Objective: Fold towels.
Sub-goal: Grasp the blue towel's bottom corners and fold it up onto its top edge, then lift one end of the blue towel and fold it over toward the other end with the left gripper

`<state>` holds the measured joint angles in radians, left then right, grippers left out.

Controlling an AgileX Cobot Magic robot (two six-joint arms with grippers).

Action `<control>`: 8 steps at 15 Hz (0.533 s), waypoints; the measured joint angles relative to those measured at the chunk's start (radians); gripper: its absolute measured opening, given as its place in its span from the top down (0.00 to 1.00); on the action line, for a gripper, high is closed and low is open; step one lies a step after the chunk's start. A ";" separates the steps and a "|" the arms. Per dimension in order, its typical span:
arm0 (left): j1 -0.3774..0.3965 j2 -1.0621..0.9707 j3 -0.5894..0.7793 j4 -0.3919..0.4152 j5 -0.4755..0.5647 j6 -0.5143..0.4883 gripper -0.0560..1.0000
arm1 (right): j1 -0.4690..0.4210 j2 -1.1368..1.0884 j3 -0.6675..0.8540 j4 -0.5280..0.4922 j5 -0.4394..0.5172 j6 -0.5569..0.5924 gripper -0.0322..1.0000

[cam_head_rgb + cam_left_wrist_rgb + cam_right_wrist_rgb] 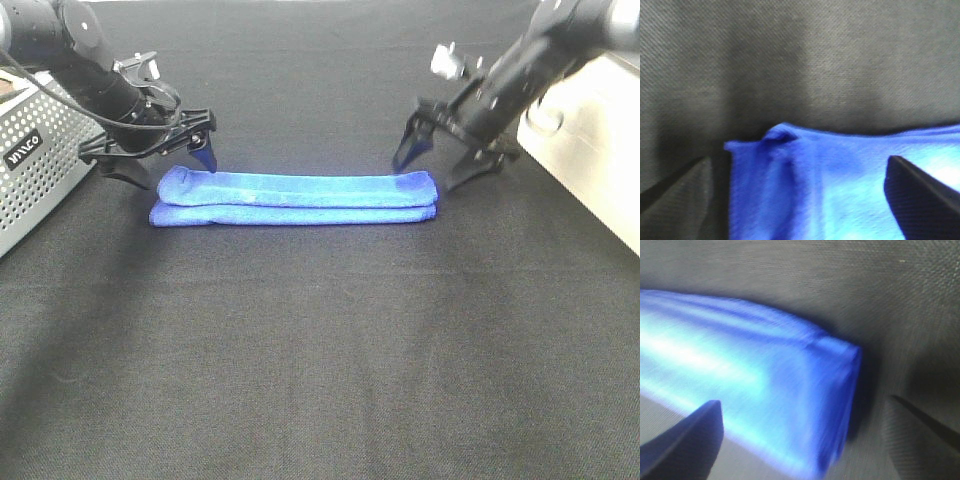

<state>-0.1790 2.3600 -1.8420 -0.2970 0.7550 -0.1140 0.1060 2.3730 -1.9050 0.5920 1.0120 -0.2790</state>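
A blue towel, folded into a long narrow strip, lies across the black table. My left gripper is open at the towel's left end, one finger over the end and the other off it. The left wrist view shows that end between the spread fingers. My right gripper is open just above the towel's right end. The right wrist view shows that end between two spread fingers. Neither gripper holds anything.
A perforated grey metal box stands at the left edge. A white container stands at the right edge. Black cloth covers the table in front of the towel.
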 joint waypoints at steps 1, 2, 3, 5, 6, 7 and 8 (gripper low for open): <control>0.000 0.001 -0.002 0.021 0.013 0.000 0.11 | 0.000 -0.010 0.000 -0.006 0.003 0.000 0.18; 0.000 0.002 -0.002 0.030 0.017 0.000 0.10 | 0.000 -0.012 -0.001 -0.011 0.003 0.000 0.17; 0.000 0.005 -0.002 0.026 0.018 0.000 0.10 | 0.000 -0.012 -0.001 -0.015 0.004 0.000 0.17; 0.000 0.026 -0.002 -0.008 0.017 0.000 0.10 | 0.000 -0.012 -0.001 -0.016 0.005 0.000 0.17; 0.000 0.048 -0.002 -0.029 0.023 0.001 0.11 | 0.000 -0.012 -0.001 -0.017 0.005 0.001 0.17; 0.002 0.049 -0.004 -0.058 0.024 0.001 0.14 | 0.000 -0.012 -0.001 -0.017 0.005 0.001 0.17; 0.004 0.052 -0.004 -0.080 0.023 0.001 0.19 | 0.000 -0.012 -0.001 -0.017 0.004 0.001 0.17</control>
<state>-0.1750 2.4120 -1.8460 -0.3770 0.7780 -0.1130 0.1060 2.3610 -1.9060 0.5750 1.0160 -0.2780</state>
